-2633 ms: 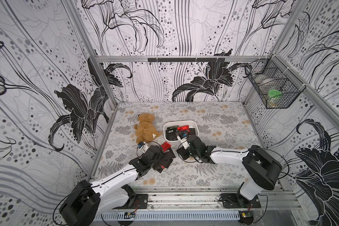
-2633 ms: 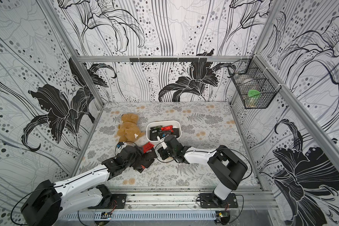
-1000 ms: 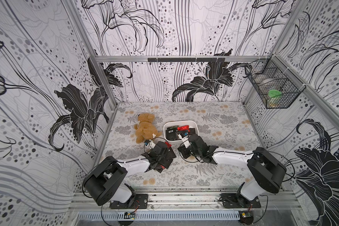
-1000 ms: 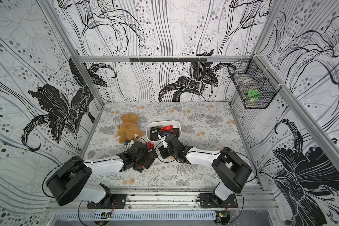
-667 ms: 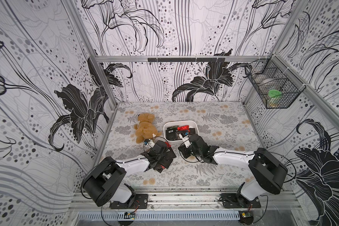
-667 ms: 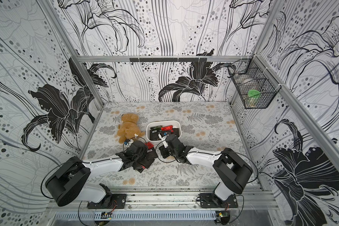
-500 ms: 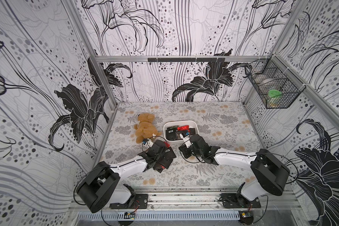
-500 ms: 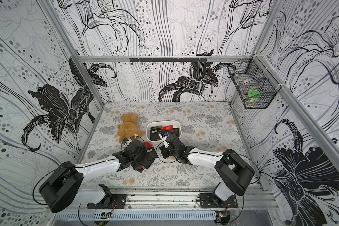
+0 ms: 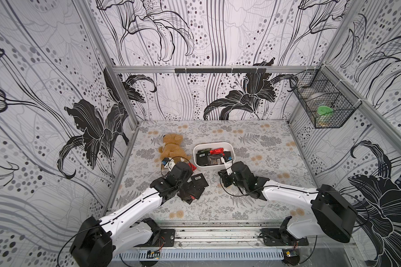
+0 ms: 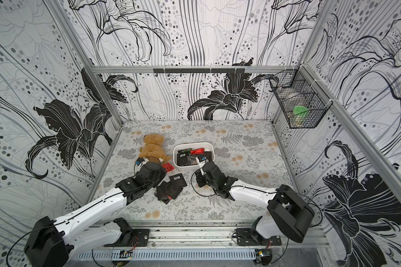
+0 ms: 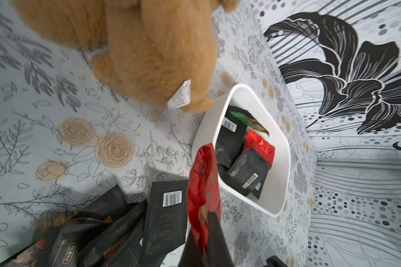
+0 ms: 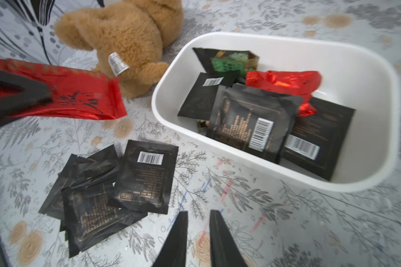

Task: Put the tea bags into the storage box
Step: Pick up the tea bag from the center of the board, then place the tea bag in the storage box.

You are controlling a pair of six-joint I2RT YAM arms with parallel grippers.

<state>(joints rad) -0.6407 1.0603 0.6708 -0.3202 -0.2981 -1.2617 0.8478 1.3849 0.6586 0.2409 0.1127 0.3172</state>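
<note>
Right wrist view: we see the left gripper (image 12: pixel 42 97) clamped on a red tea bag (image 12: pixel 83 97) near the teddy bear (image 12: pixel 125 39), which sits just beside the storage box (image 12: pixel 276 41). Loose black tea bags (image 12: pixel 102 185) lie piled beside the box, others inside. Over open table (image 12: pixel 299 219) hovers the right gripper (image 12: pixel 198 211), jaws slightly apart, empty.

In both top views, the enclosure is walled on three sides with white wallpaper (image 9: pixel 218 34) printed with black lilies and dots. The bench (image 9: pixel 264 138) is covered in a grey leaf-and-rose pattern. A black wire basket (image 9: pixel 322 108) is hung at upper right.
</note>
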